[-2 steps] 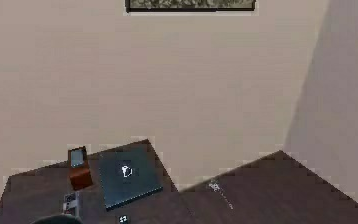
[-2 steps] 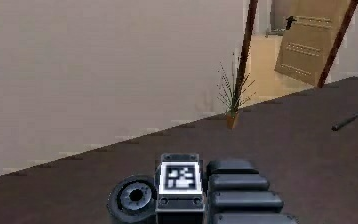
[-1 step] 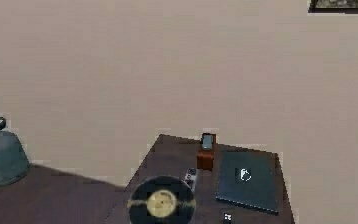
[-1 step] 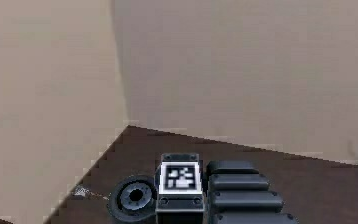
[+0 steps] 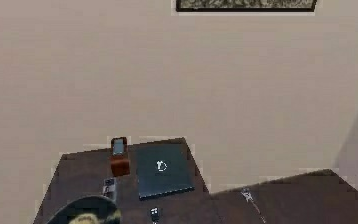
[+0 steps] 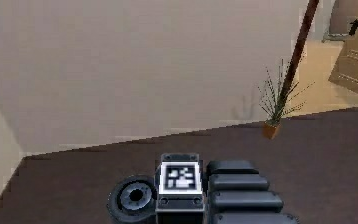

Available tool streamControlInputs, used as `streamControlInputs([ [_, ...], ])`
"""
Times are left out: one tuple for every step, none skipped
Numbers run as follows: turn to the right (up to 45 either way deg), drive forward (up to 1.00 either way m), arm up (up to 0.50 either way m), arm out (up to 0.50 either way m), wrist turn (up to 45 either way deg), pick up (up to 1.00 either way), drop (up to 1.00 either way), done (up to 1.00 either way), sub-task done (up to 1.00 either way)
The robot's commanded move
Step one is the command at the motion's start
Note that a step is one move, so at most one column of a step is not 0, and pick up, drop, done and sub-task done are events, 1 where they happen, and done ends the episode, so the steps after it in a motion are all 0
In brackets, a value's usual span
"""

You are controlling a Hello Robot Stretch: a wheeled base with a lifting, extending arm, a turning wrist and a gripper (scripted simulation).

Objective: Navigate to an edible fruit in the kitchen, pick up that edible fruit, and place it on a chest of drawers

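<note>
Forward view: dark surface [image 5: 79, 174] against a beige wall, carrying a closed laptop [image 5: 164, 172], a small orange-brown box [image 5: 118, 155] and a slim handset [image 5: 109, 186]. Arm side view: gripper [image 6: 137, 198] sits low beside the marker square [image 6: 180, 178]. We cannot tell whether it holds anything. We cannot tell the fruit's bearing from the gripper either, so we judge that searching comes first.

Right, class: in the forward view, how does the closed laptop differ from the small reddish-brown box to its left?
The laptop is far wider than the box. The laptop lies flat, lid closed; the box stands upright. The laptop is dark grey-blue with a small pale mark on its lid; the box is reddish-brown. Both rest on the dark wooden top, near the beige wall.
</note>
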Motion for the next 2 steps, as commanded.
streamControlInputs([
  [-15.0,0.00,0.00,0.00,0.0,0.00,0.00,0.00,0.00],
  [9.0,0.00,0.00,0.00,0.0,0.00,0.00,0.00,0.00],
])
